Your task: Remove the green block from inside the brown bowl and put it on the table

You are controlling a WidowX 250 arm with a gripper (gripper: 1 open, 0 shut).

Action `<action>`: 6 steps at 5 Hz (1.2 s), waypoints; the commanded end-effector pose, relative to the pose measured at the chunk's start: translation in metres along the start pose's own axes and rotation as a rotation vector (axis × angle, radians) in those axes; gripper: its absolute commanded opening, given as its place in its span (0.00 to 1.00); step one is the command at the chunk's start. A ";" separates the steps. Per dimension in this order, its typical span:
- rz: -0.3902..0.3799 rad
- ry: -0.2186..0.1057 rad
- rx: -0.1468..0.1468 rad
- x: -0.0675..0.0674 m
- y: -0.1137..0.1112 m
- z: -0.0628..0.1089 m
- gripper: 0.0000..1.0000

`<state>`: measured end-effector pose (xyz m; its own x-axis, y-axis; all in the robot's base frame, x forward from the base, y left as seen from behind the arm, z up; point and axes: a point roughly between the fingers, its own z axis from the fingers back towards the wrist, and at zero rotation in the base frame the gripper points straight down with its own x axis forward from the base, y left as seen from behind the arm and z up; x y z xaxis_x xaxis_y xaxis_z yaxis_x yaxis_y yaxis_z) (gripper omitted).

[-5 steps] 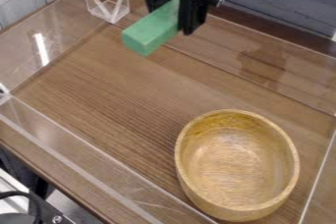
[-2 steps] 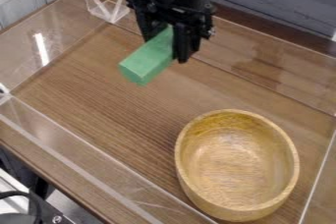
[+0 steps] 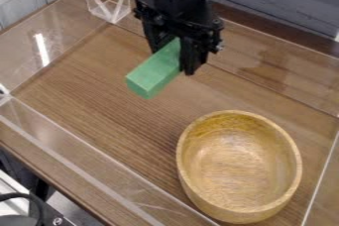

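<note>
Since the earlier frame the gripper (image 3: pixel 187 54) has come lower and nearer with the green block (image 3: pixel 157 71), which it clamps by one end so the bar slants down to the left above the worktop (image 3: pixel 93 101). To the right, the brown bowl (image 3: pixel 241 167) sits empty. The removal looks done; lowering and releasing remain.

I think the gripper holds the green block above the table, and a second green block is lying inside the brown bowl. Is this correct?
Not quite. The gripper does hold the green block above the table, but the brown bowl is empty; no second block lies in it. The camera view looks straight into the bowl and shows only bare wood.
</note>
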<state>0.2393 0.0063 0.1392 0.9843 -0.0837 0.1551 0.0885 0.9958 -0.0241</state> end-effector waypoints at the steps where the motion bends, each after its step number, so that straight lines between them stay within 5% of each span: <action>1: 0.022 -0.048 0.017 -0.004 0.025 0.008 0.00; 3: 0.044 -0.083 0.033 -0.018 0.092 0.015 0.00; 6: 0.014 -0.080 0.041 -0.008 0.079 0.000 0.00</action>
<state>0.2353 0.0847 0.1286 0.9767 -0.0617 0.2056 0.0638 0.9980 -0.0033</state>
